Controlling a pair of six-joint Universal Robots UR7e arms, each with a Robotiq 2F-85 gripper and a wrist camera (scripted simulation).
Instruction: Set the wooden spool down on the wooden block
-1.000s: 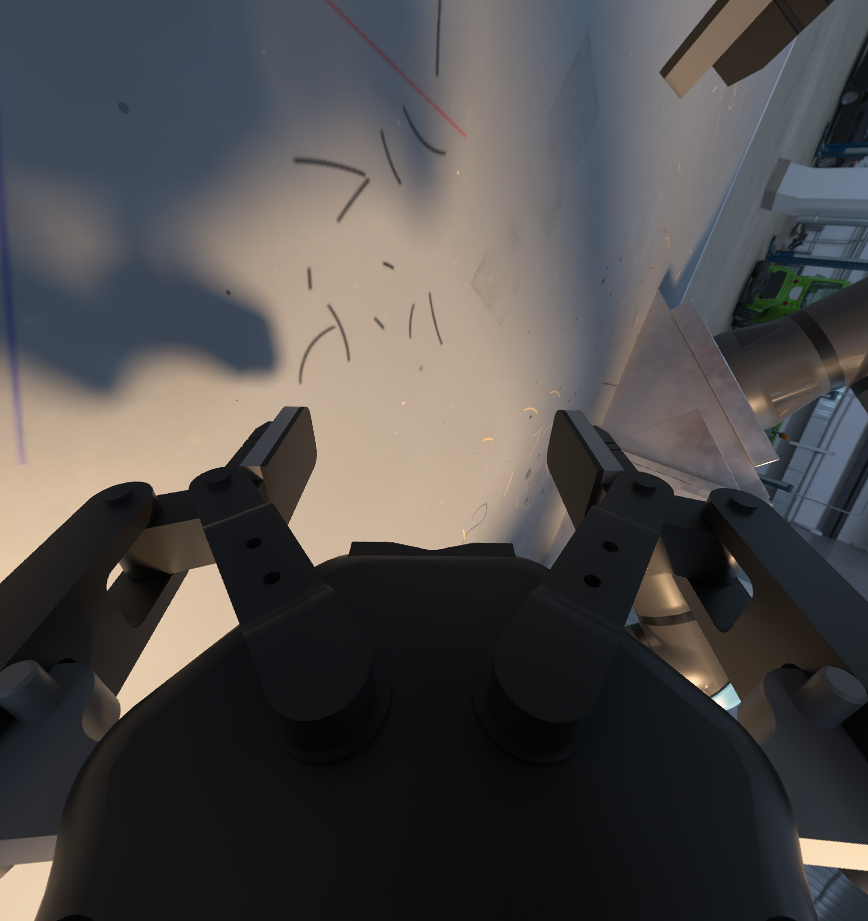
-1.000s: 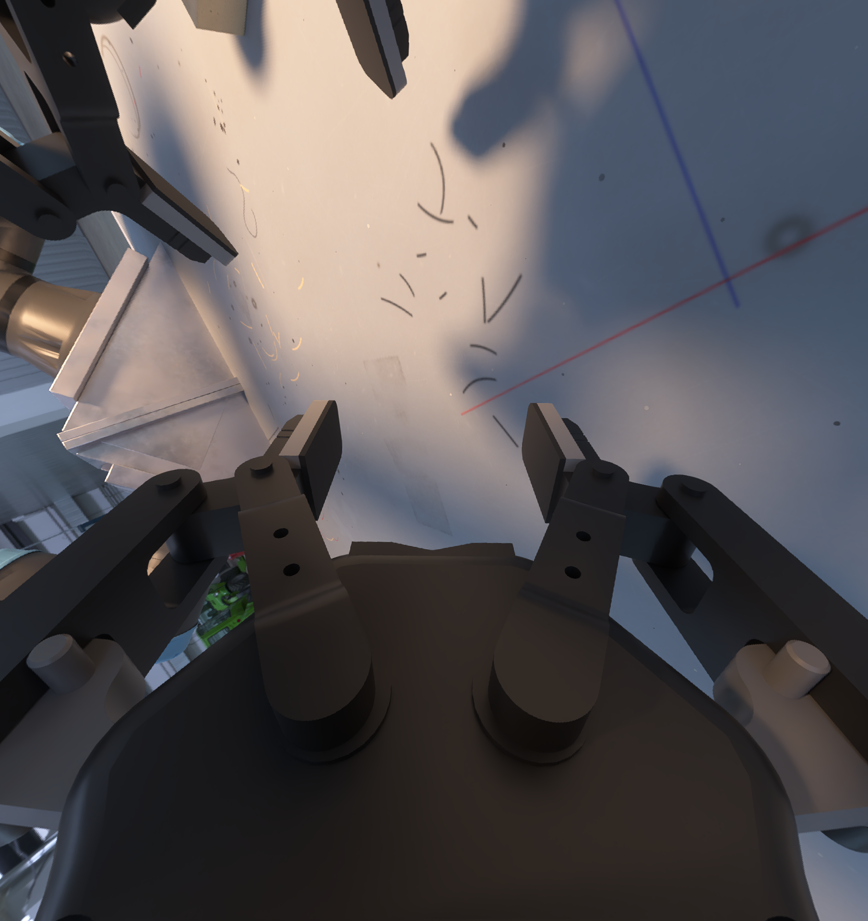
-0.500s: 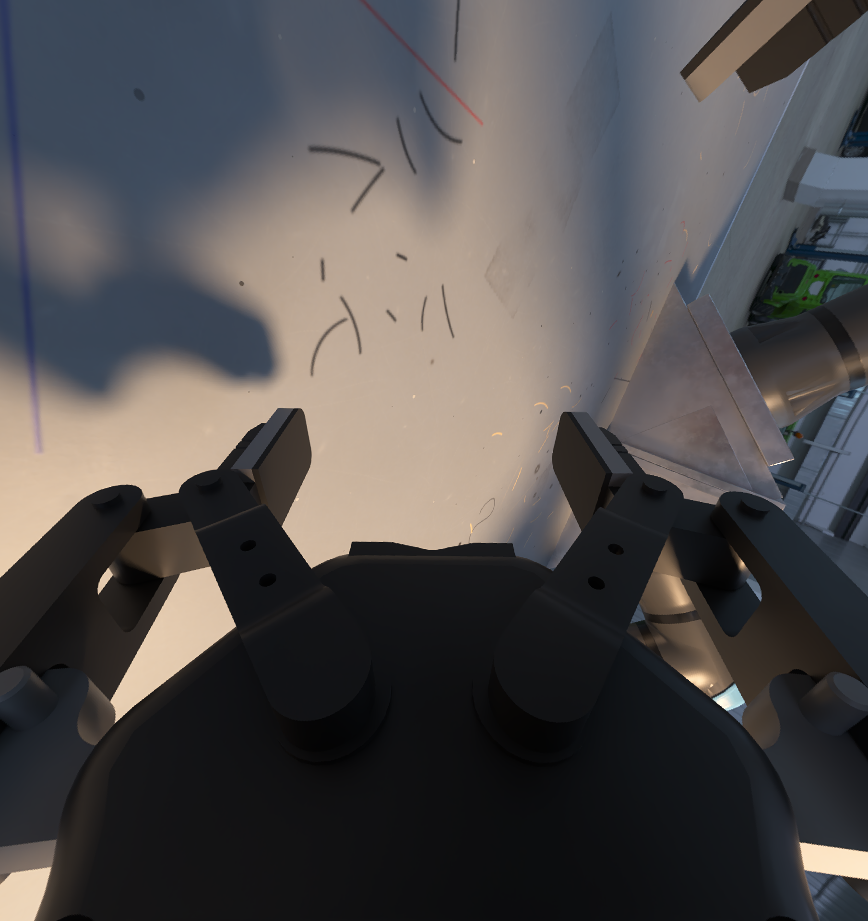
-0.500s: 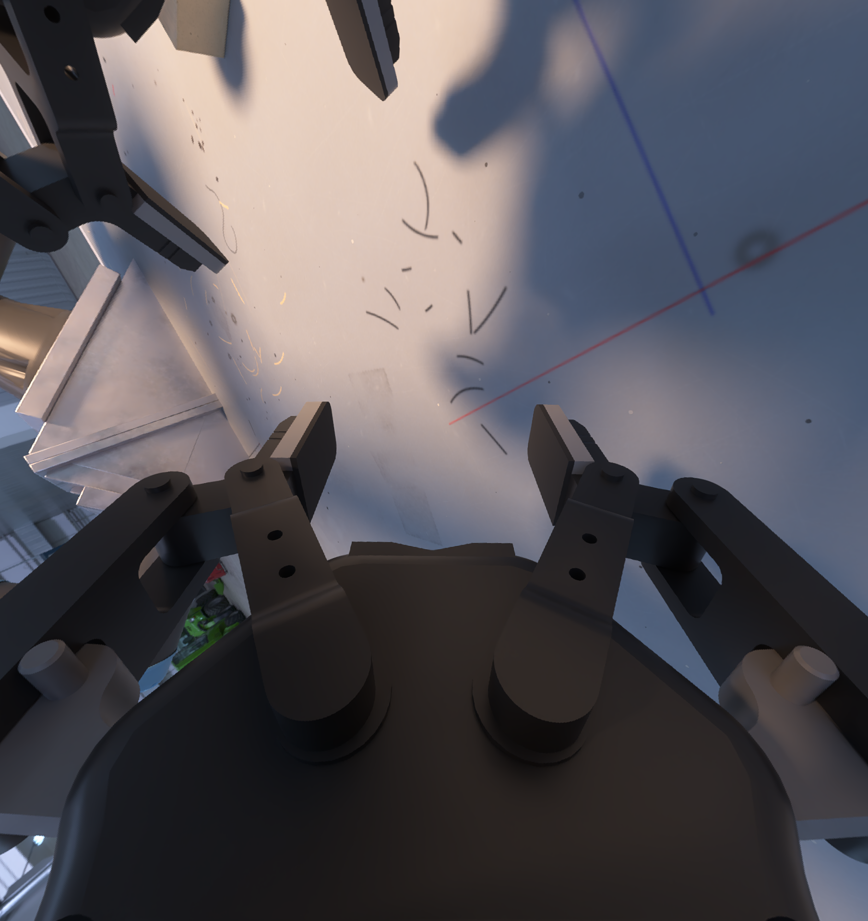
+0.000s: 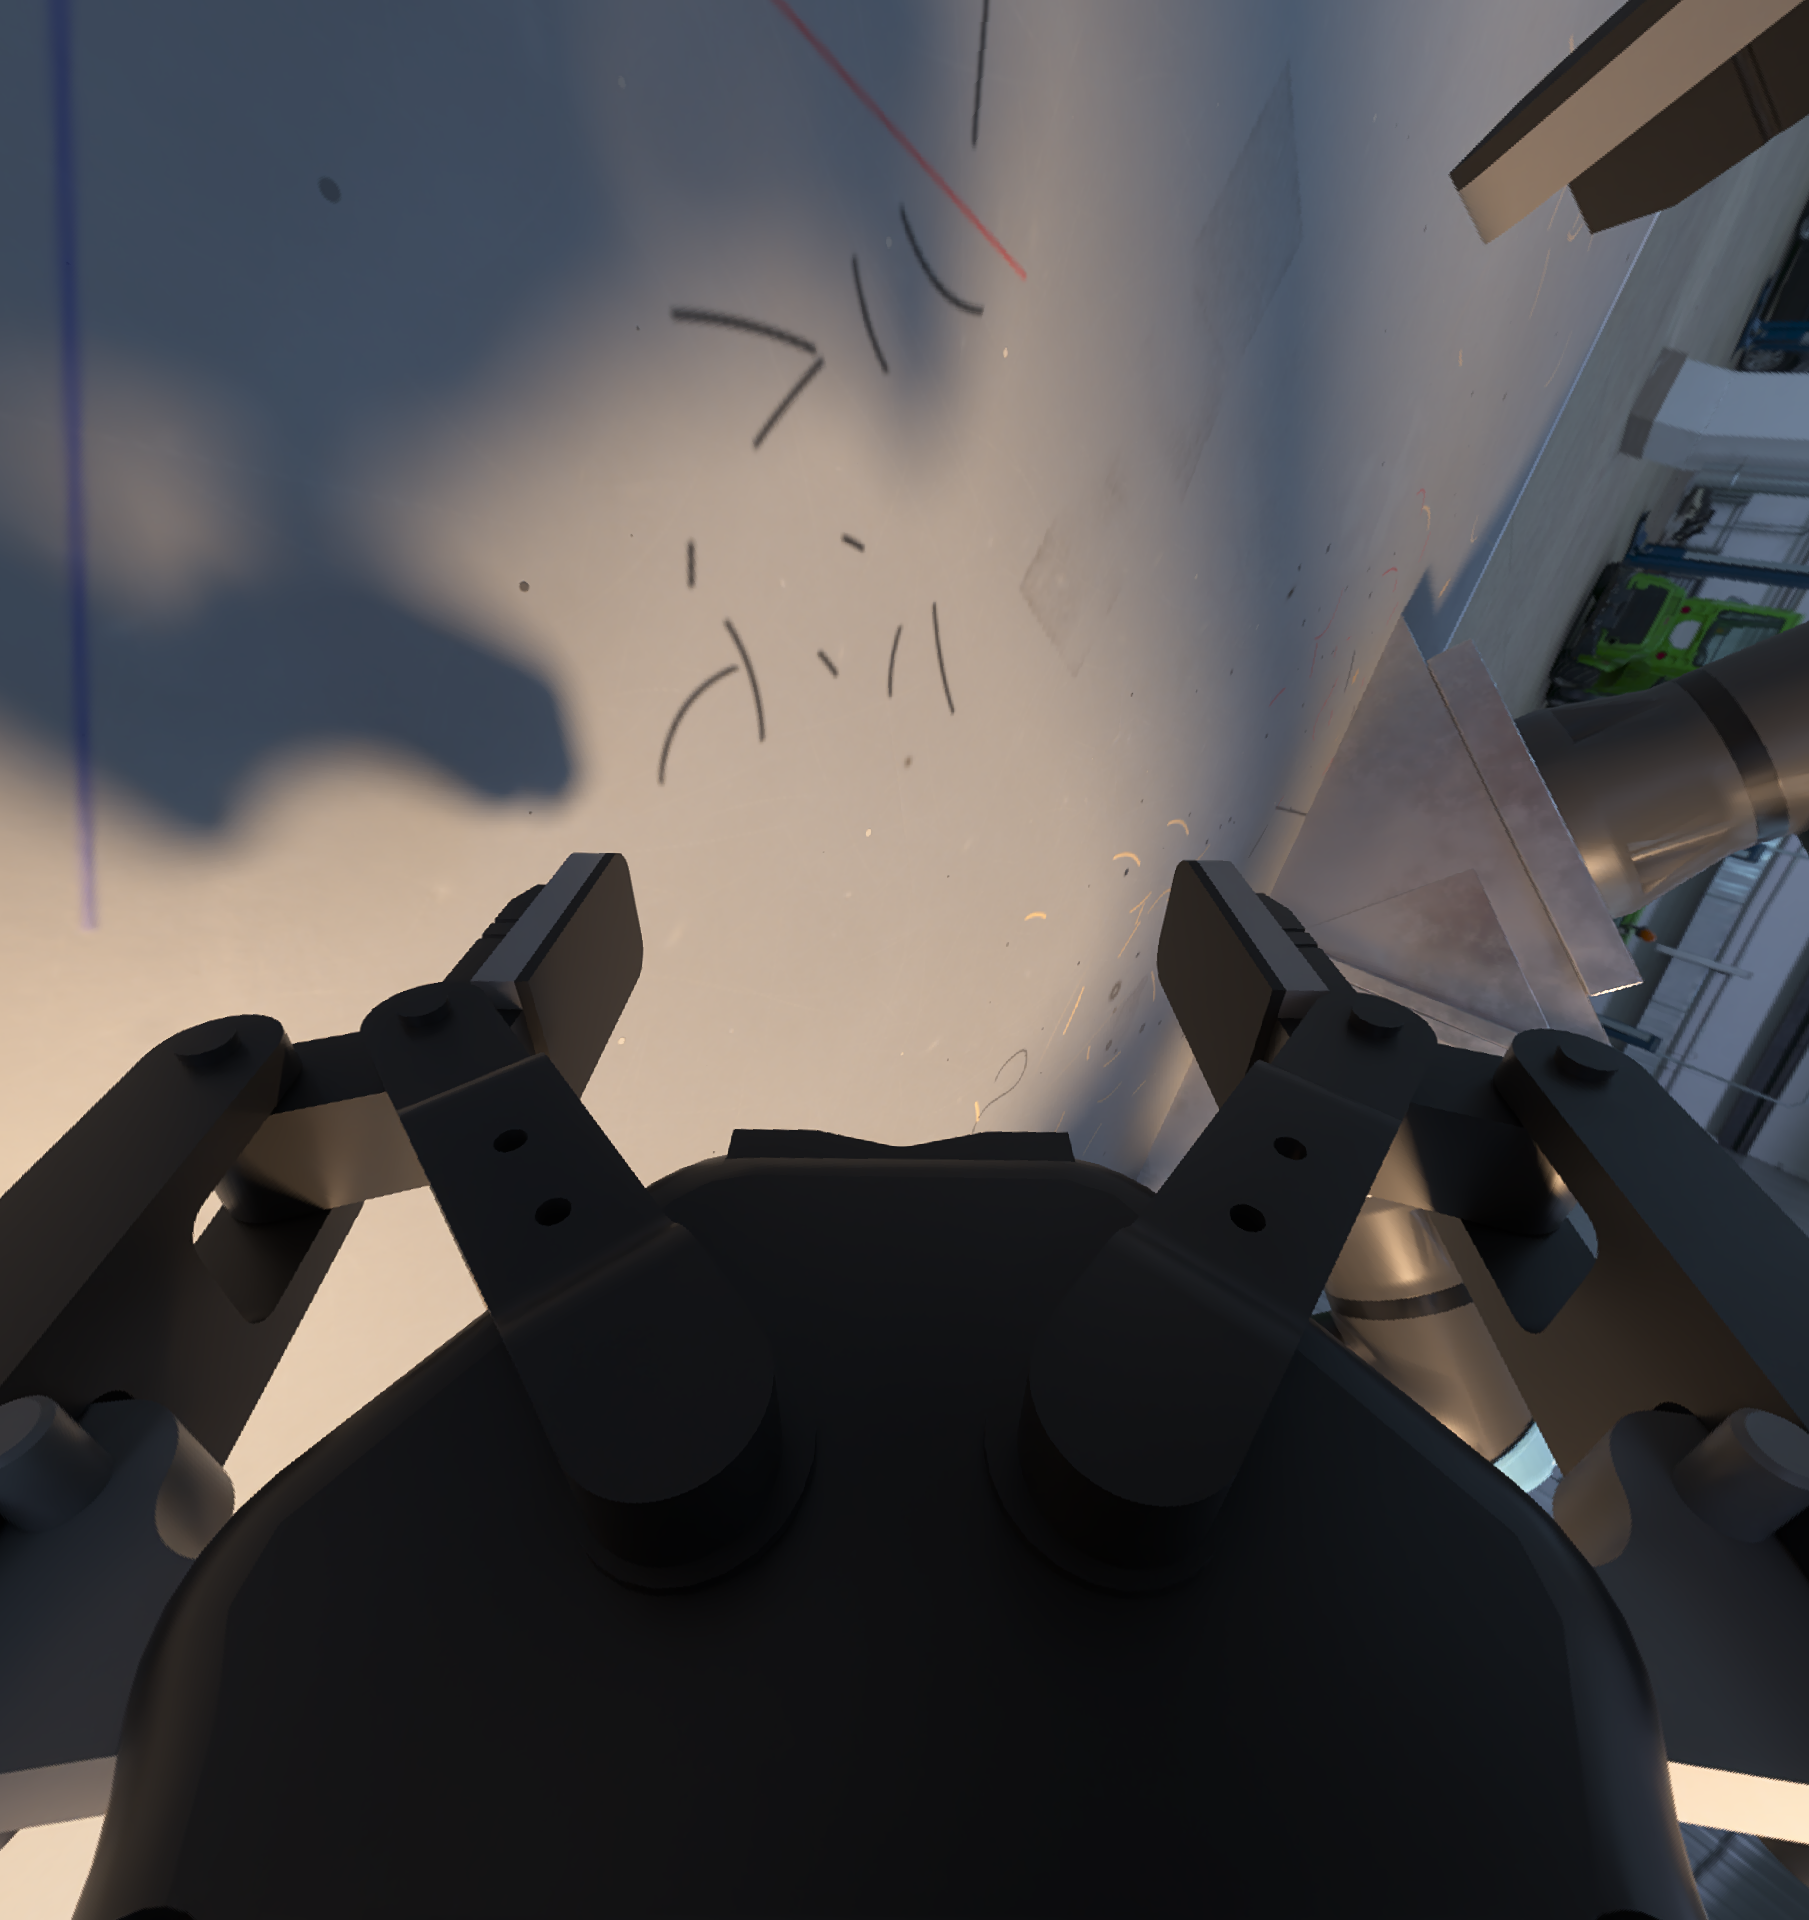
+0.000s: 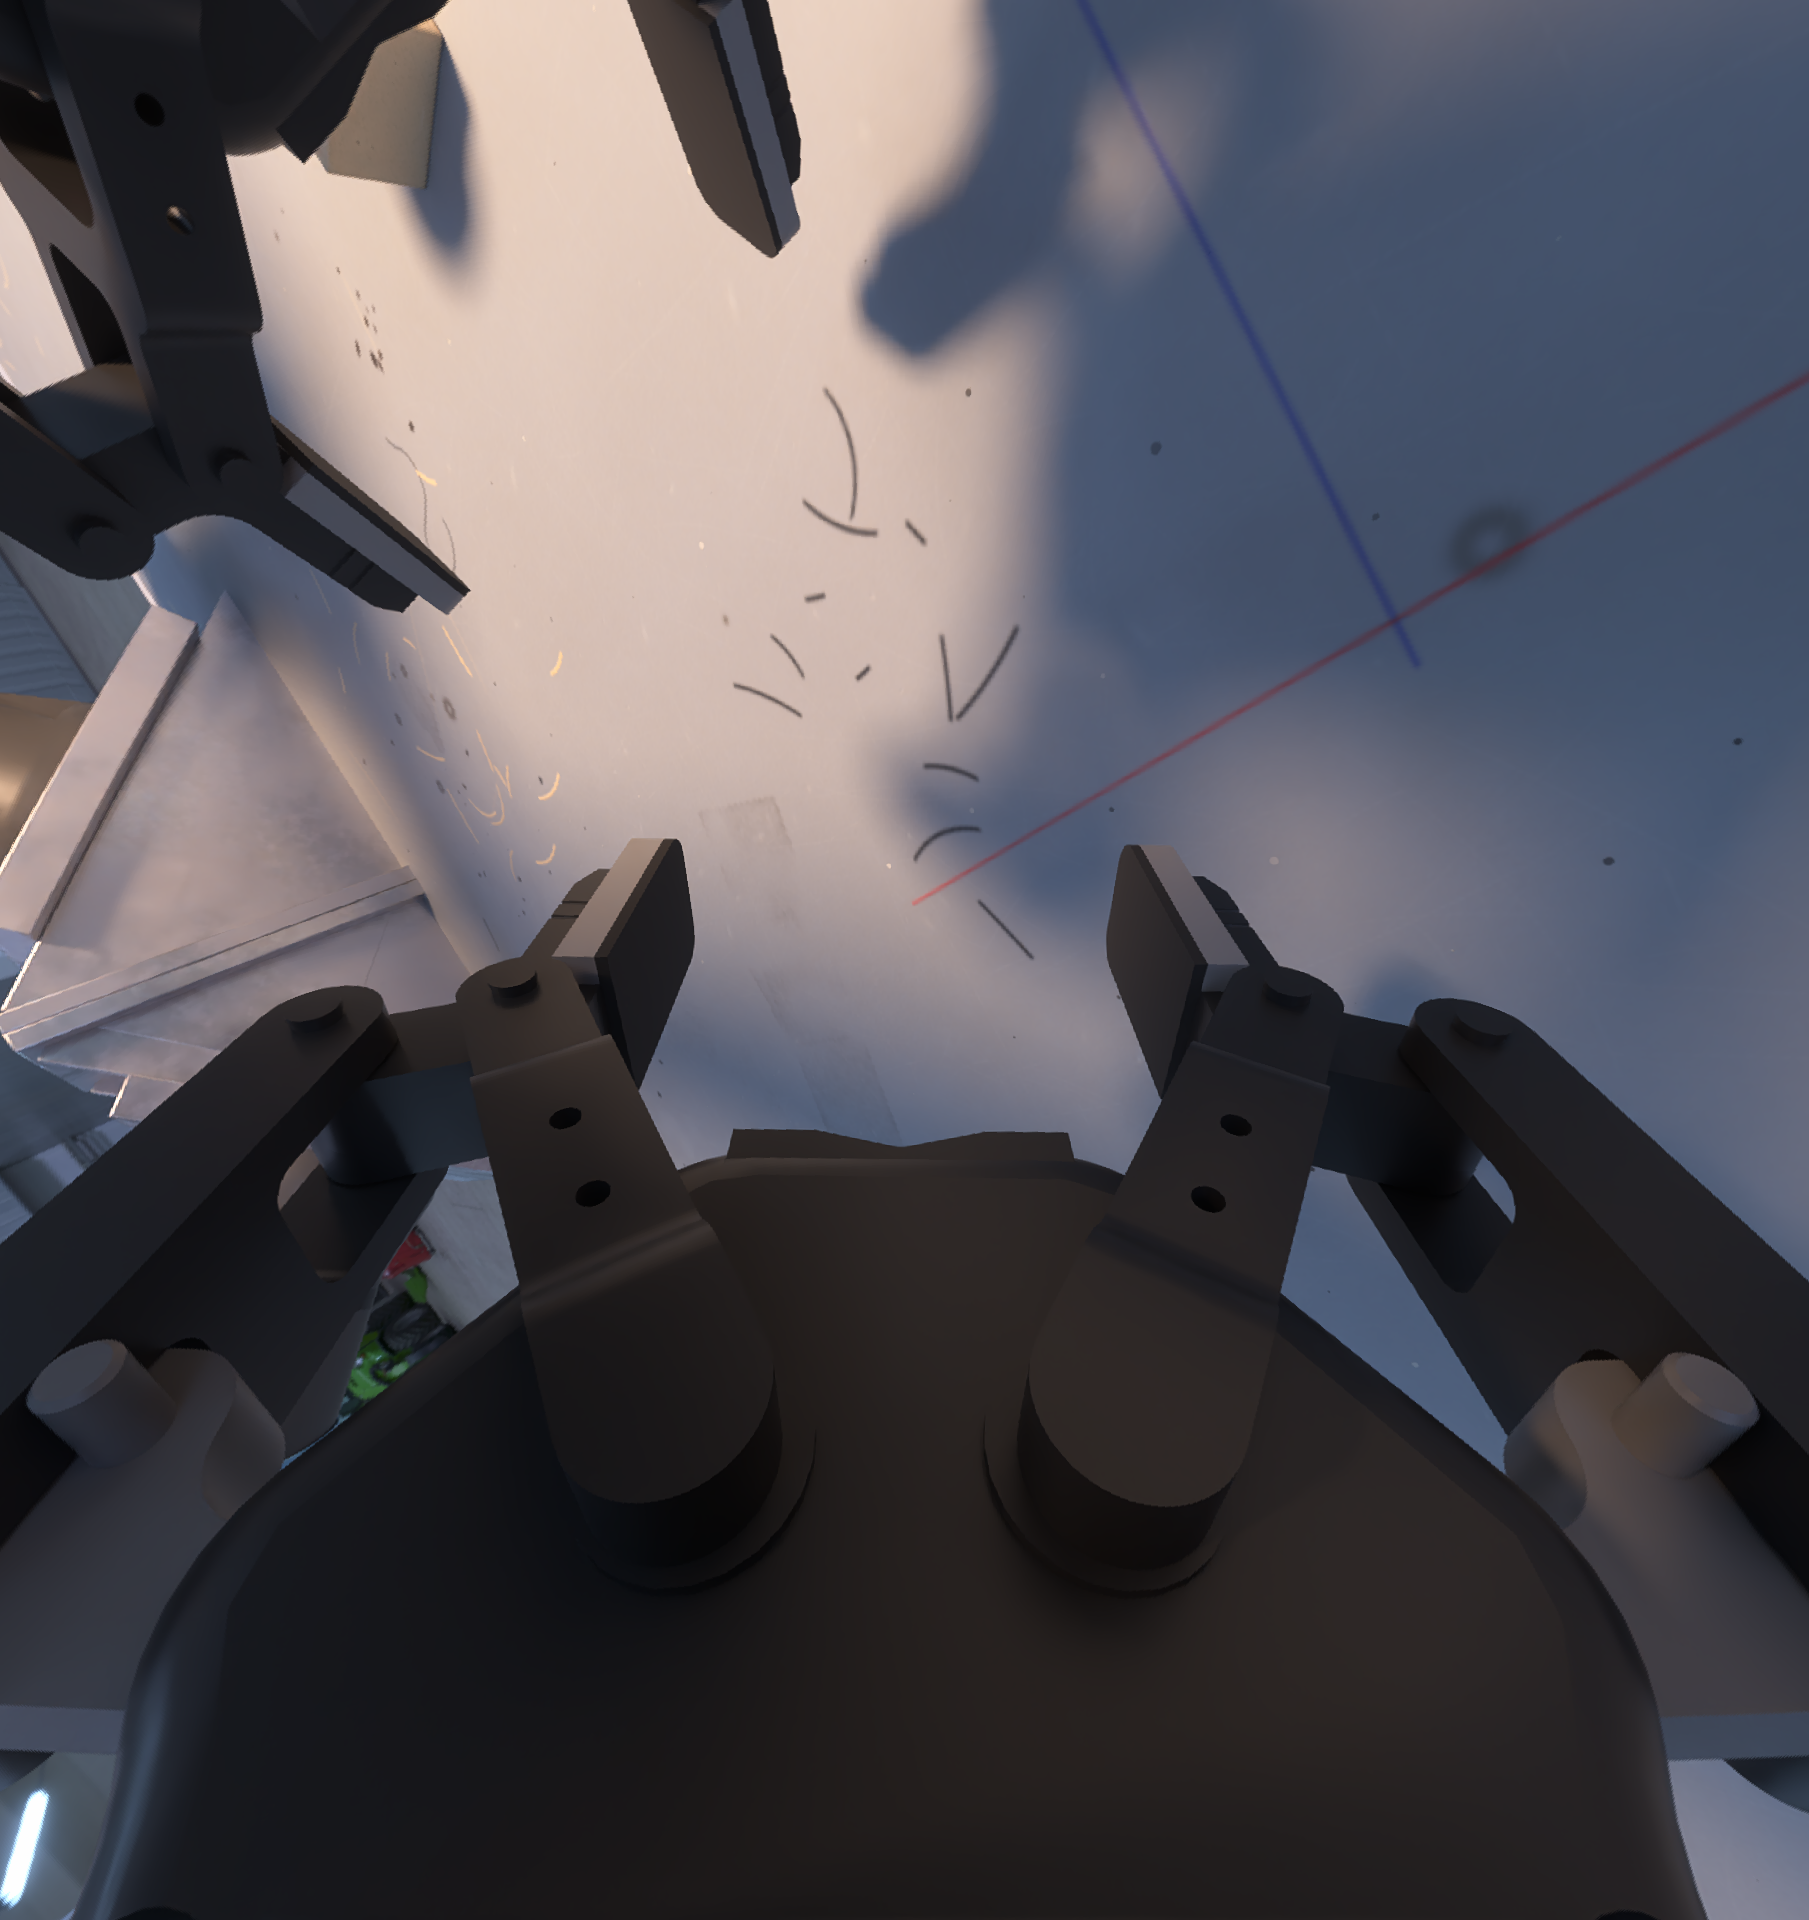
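My left gripper (image 5: 905, 935) is open and empty above the pale table (image 5: 879, 810). A finger of my right gripper shows at the far top right of the left wrist view, well away from the left fingers. My right gripper (image 6: 900, 925) is open and empty over the same table. In the right wrist view the left gripper (image 6: 604, 416) shows at the top left, open, with a tan wooden piece (image 6: 391, 125) partly hidden behind it. I cannot make out a spool in either view.
A grey metal base plate (image 5: 1451, 862) and an arm's metal column (image 5: 1710, 748) stand at the table's right edge; the plate (image 6: 204, 810) also shows at the left of the right wrist view. Thin red (image 6: 1399, 623) and blue (image 5: 74, 468) lines and dark scratches mark the table.
In the right wrist view the table marks have drifted left and down, and the left gripper looms larger. The left wrist view has shifted only slightly. Both grippers stayed open.
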